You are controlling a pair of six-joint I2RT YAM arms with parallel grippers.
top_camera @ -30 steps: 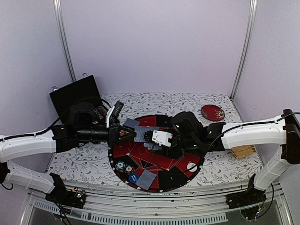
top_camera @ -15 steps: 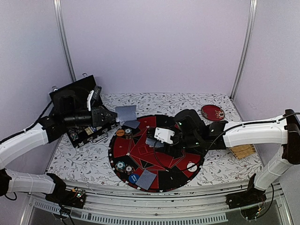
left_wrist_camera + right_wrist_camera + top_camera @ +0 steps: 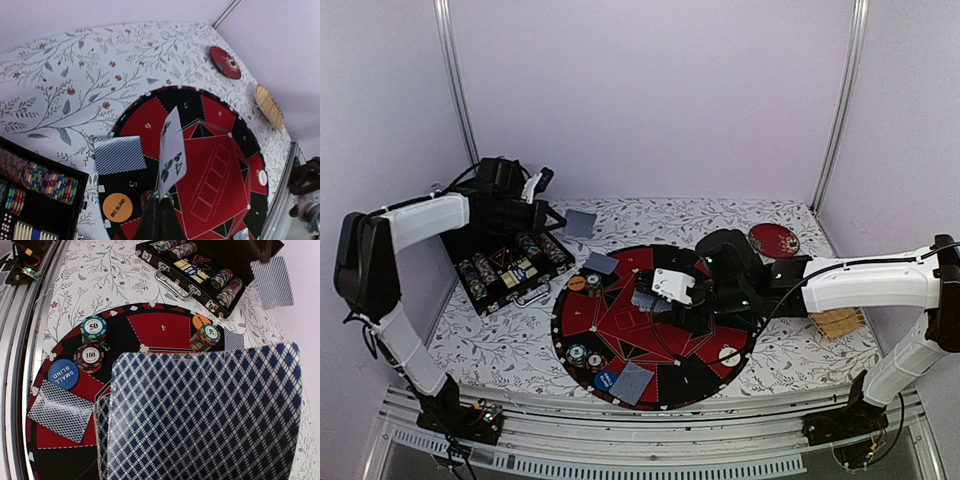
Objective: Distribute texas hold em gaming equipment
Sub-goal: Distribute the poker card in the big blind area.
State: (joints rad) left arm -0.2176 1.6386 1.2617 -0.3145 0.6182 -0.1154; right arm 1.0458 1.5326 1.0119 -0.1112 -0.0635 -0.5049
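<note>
Top view, upper left: open black case (image 3: pixel 510 268) with rows of striped chips; left gripper (image 3: pixel 548 208) above it, fingers pressed together on the clubs card (image 3: pixel 580 222), which hangs over the floral table (image 3: pixel 480 340) between the case and the round red-black felt (image 3: pixel 620 330); grey-blue back faces this camera.

Left wrist view: clubs card (image 3: pixel 171 152) seen nearly edge-on, white face with black club pips turned right; long axis runs from the left gripper (image 3: pixel 160 202) at bottom centre up, leaning slightly right.

On the felt's left side: face-down card (image 3: pixel 601 263); orange big blind disc (image 3: pixel 577 283) touching a chip stack (image 3: pixel 593 282); two low chip stacks (image 3: pixel 586 356) at lower left; blue small blind disc (image 3: pixel 607 379) just beside another face-down card (image 3: pixel 633 383).

Frame centre: right gripper (image 3: pixel 658 296) over the felt, pinching fanned cards (image 3: pixel 642 298); in the right wrist view the fanned cards (image 3: pixel 205 415) fill the lower right, blue-white diamond backs, top edge rising to the right, lower part cut off so long axis unclear.

White disc (image 3: pixel 729 355) at the felt's lower right; dark red plate (image 3: pixel 774 240) upper right; straw mat (image 3: pixel 838 322) far right.
</note>
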